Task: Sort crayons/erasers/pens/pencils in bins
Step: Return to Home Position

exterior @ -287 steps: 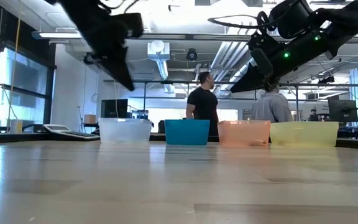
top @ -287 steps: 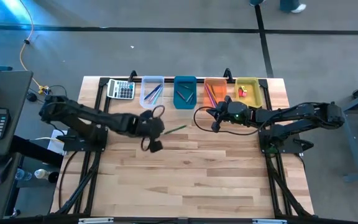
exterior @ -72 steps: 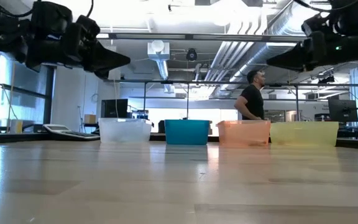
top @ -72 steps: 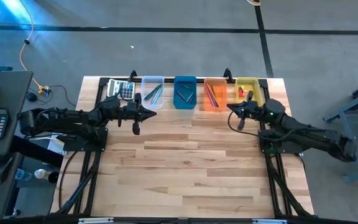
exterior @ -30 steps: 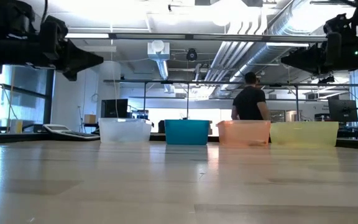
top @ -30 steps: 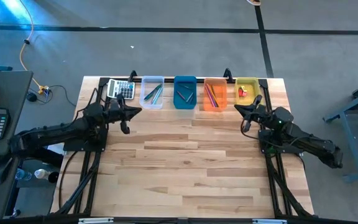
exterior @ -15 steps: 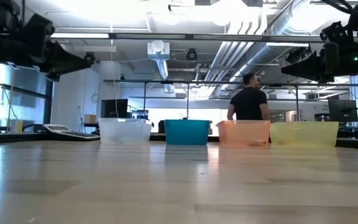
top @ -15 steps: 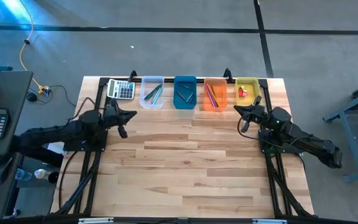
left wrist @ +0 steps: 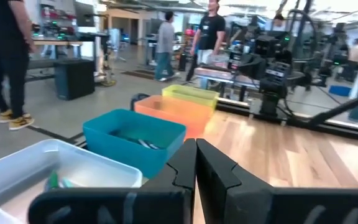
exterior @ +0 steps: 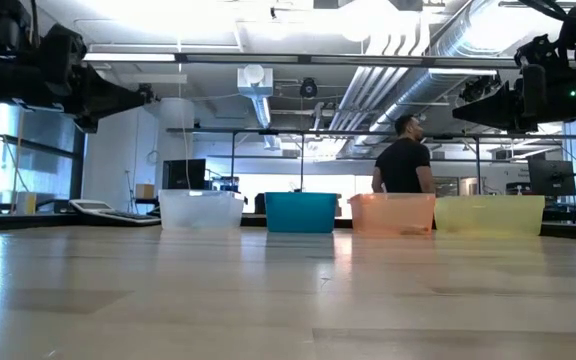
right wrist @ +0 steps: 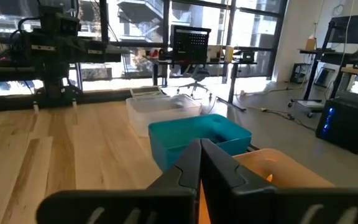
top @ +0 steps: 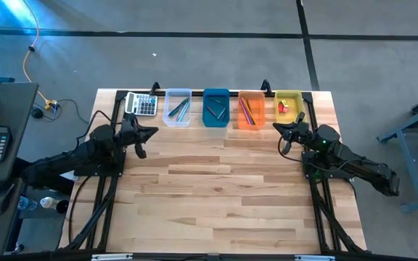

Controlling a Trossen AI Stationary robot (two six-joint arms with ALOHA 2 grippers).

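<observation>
The table (top: 216, 190) is seen to be of pale butcher-block planks with a smooth, faintly glossy finish. Nearer than the blue bin (top: 215, 92) and well to its left, the left gripper (top: 145, 135) is held above the wood; its dark fingers are pressed together with nothing between them, as confirmed at the wrist (left wrist: 195, 149). Well to the right of the blue bin, the right gripper (top: 284, 136) is likewise closed and empty (right wrist: 201, 149). Four matching rectangular plastic trays are ranged in one row: the clear bin (top: 178, 91) just left of the blue bin, the orange bin (top: 251, 93) just right of it, and the yellow bin (top: 289, 92) beyond that. Thin sticks are noted in the first three; a small blocky red eraser (top: 284, 108) lies in the yellow bin. A grey keypad calculator (top: 141, 104) lies left of the clear bin. Behind the row, a person (exterior: 403, 165) in a dark shirt is observed. Since 2.4 s ago, the left gripper has been drawn back from the clear bin; the right gripper is little changed over the last second.
</observation>
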